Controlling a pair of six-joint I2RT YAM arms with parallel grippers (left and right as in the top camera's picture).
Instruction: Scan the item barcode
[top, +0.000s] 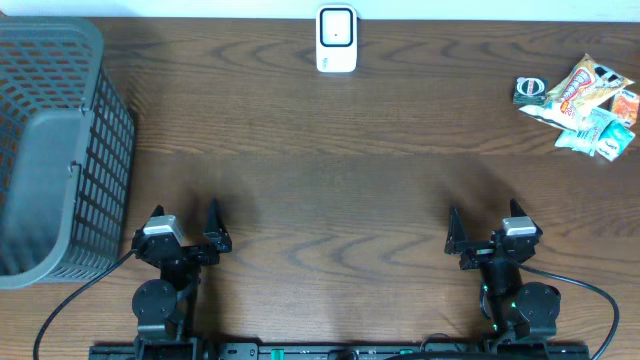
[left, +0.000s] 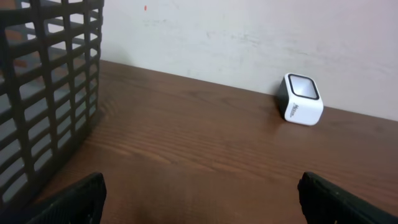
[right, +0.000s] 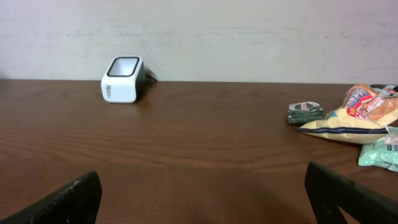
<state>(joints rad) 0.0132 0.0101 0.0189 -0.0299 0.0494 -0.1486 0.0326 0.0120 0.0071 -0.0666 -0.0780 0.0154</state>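
**Both claws spread and empty, goods waiting at the far right**

The left gripper (top: 187, 222) sits near the front edge of the table (top: 330, 180), its two fingers spread wide apart with nothing between them. In the left wrist view the gripper (left: 200, 198) shows only bare wood between its dark fingertips (left: 78, 196). The right gripper (top: 484, 226) rests at the front right, its fingers also spread wide and holding nothing. The right wrist view of that gripper (right: 205, 196) shows the same empty gap.

The scanner (top: 336, 38), a small white box with a dark window on top, stands at the middle of the far edge, close to the wall. The snack packets (top: 588, 105) lie in a loose heap at the far right corner, well apart from both grippers and from the scanner. A small dark packet (top: 530, 90) lies just beside the heap on its scanner side. No barcode can be made out on any of them.

A dark grey basket (top: 60, 150) with slotted walls stands at the left edge of the table, near the left gripper.
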